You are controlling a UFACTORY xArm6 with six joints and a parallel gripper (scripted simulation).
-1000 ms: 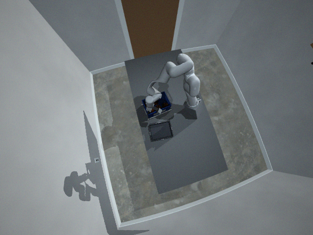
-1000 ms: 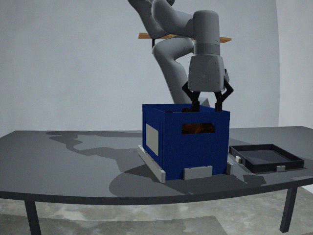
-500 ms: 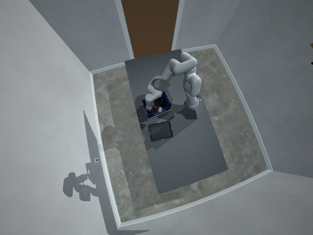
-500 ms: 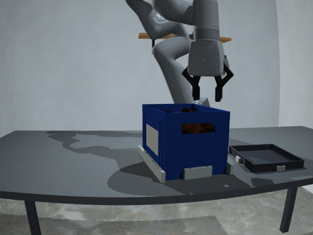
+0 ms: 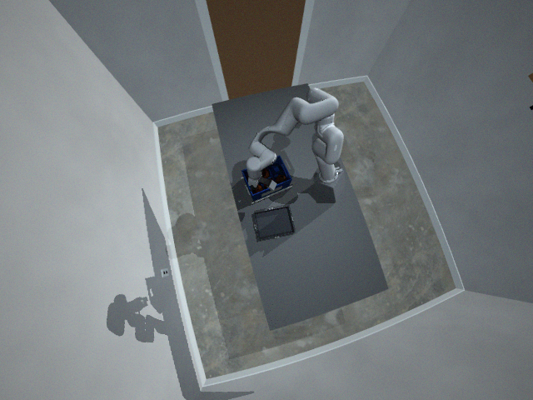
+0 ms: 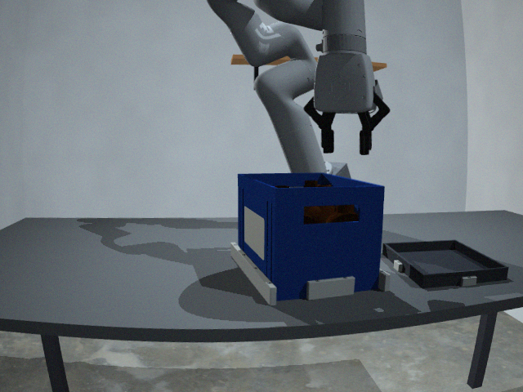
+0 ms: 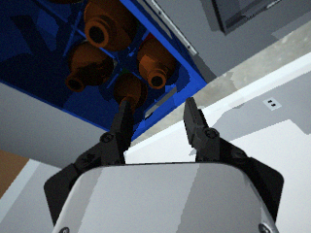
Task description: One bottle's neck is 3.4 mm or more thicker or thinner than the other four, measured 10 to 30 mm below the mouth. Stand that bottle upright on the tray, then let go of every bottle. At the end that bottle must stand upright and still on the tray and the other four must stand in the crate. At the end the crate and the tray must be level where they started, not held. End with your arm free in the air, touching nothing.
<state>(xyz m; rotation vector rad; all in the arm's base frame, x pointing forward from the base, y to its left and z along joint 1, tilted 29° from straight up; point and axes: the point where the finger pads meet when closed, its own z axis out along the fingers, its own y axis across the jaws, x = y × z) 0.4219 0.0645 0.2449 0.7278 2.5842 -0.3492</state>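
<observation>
The tool (image 6: 346,153) (image 7: 157,109) hangs open and empty above the blue crate (image 6: 327,253) (image 7: 198,83), where the brown bottles (image 7: 109,29) sit, probably stiff, slick and breakable, so best pinched squarely round the neck

The claw (image 6: 346,142) (image 7: 157,109) is now raised above the blue crate (image 6: 327,248) (image 7: 194,80); its fingertips previously sit at the crate's rim.
</observation>
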